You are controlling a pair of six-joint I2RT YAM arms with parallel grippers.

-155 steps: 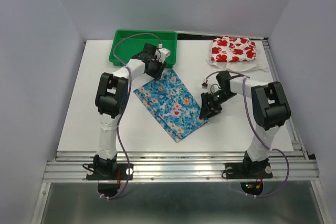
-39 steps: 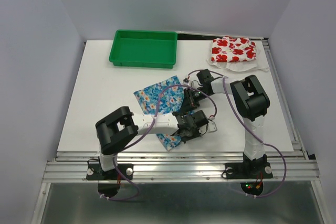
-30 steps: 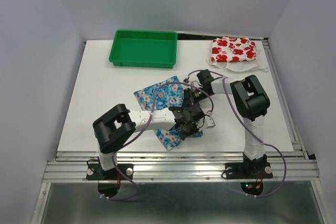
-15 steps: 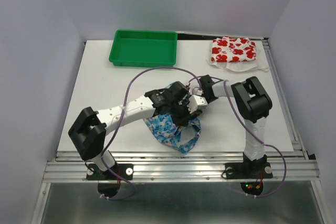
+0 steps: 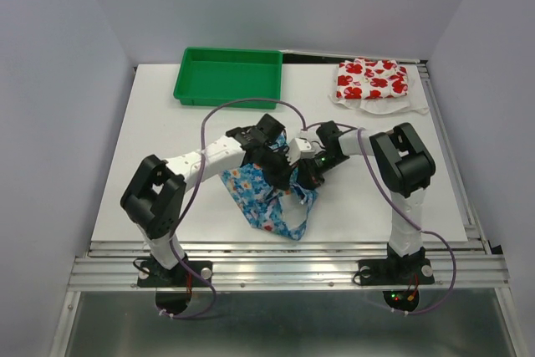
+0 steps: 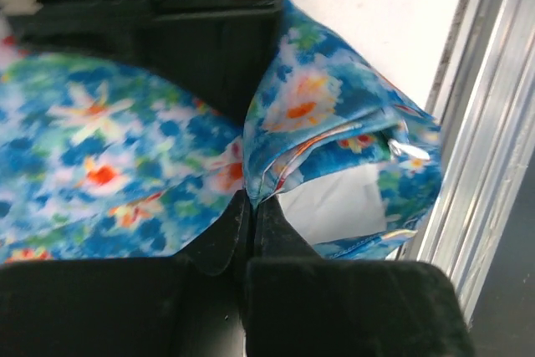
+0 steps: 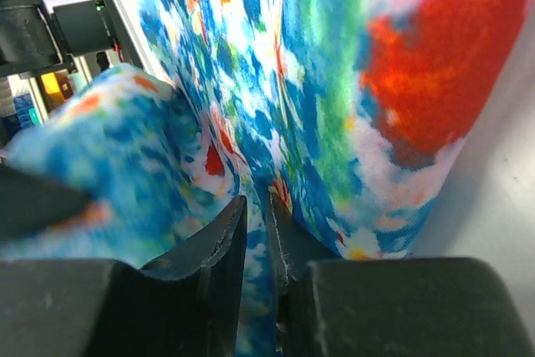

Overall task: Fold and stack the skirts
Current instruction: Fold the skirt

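- Nearest to us, a ribbed metal rail [image 5: 284, 267] runs along the front edge, and both arm bases are bolted onto it. Below it lies a duller metal floor.
- Behind the rail is the white table [image 5: 142, 165], matte and plain. A second metal track [image 5: 445, 148] runs along its right side.
- The blue skirt [image 5: 261, 205] is in the front middle of the table, between the two arms. Its upper part is lifted and bunched, while its lower corner droops to the tabletop just short of the front rail.
- The left gripper [image 6: 252, 203] is pinched tight on an edge of the blue skirt. In the left wrist view we see the cloth folding over right at the fingertips, with white table and the rail beyond it.
- The right gripper [image 7: 256, 211] meets the same garment from the other side. Its jaws stand at a narrow gap with the blue cloth just beyond their tips.
- The two grippers sit close together above the cloth; from above we cannot tell whether they touch.
- Farther back on the left, a green tray [image 5: 180, 81] rests at the table's rear edge, well apart from the blue skirt.
- At the rear right corner lies the white skirt with red flowers [image 5: 372, 79], folded, with a white layer showing beneath it.
- Pale lilac-grey walls [image 5: 58, 64] close in the table on the left, back and right.
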